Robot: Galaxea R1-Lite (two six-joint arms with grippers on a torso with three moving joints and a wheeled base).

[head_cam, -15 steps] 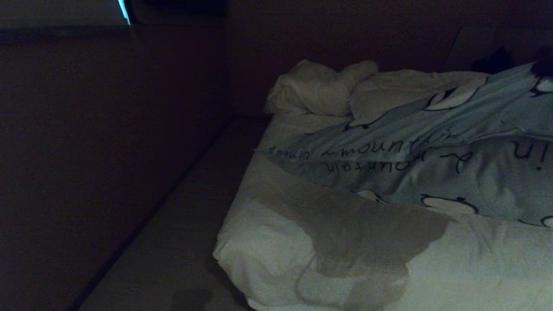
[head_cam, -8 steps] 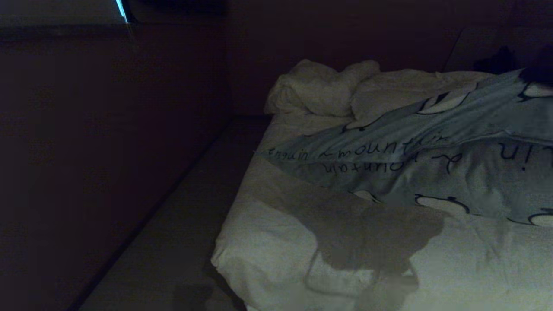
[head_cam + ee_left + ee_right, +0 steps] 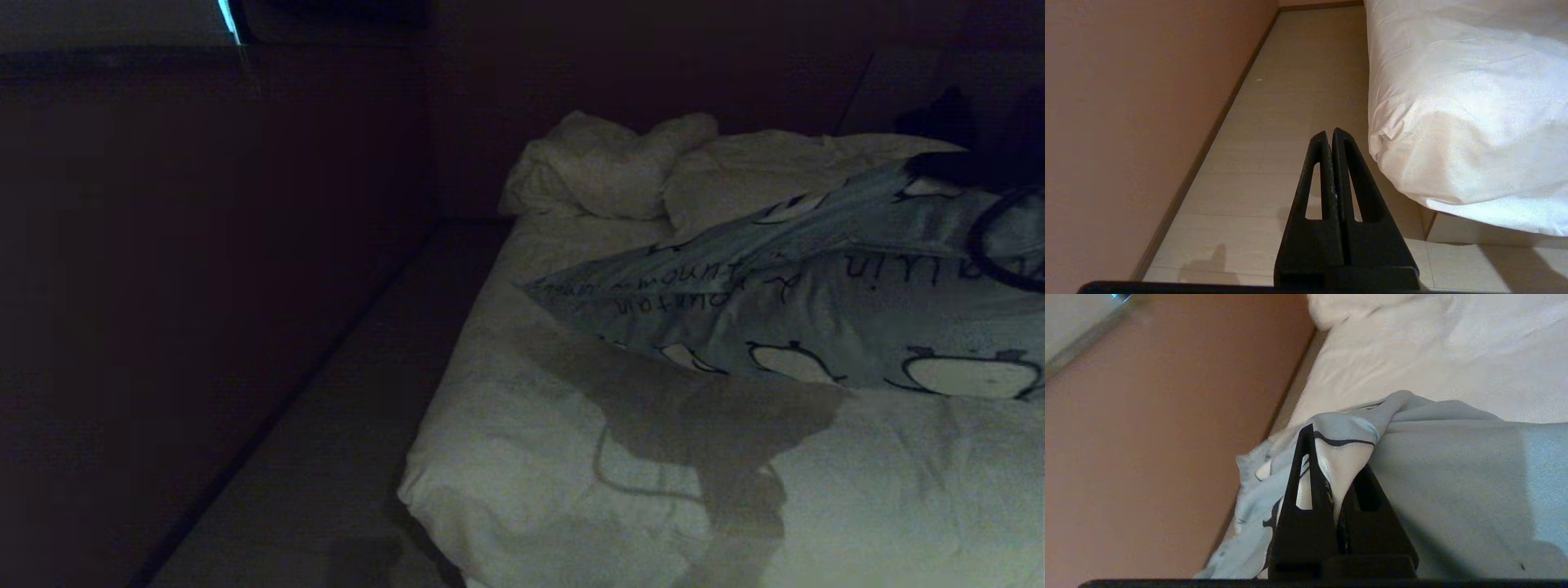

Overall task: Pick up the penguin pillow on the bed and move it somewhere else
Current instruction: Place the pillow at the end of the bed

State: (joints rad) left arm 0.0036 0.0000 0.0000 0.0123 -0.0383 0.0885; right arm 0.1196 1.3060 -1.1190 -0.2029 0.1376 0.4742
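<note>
Dim room, white bed [image 3: 571, 482]: penguin pillow [image 3: 800, 327] lies across it, one corner pinched in the closed right tool [image 3: 1333, 486]; judged light, limp, likely to sag; left tool [image 3: 1331, 141] closed, empty.

Dim room. Reddish-brown wall [image 3: 204, 286] on the left, dark baseboard [image 3: 1200, 155] along its foot. Pale tiled floor [image 3: 1290, 102] in the narrow aisle beside it. Thin bright-blue strip of light [image 3: 229, 18] up high.

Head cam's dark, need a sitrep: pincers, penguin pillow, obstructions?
Right pincer shut on light blue-grey penguin-print pillow, one end raised off white-duvet bed. Left pincer shut, empty, over floor beside bed. Nothing blocking.
</note>
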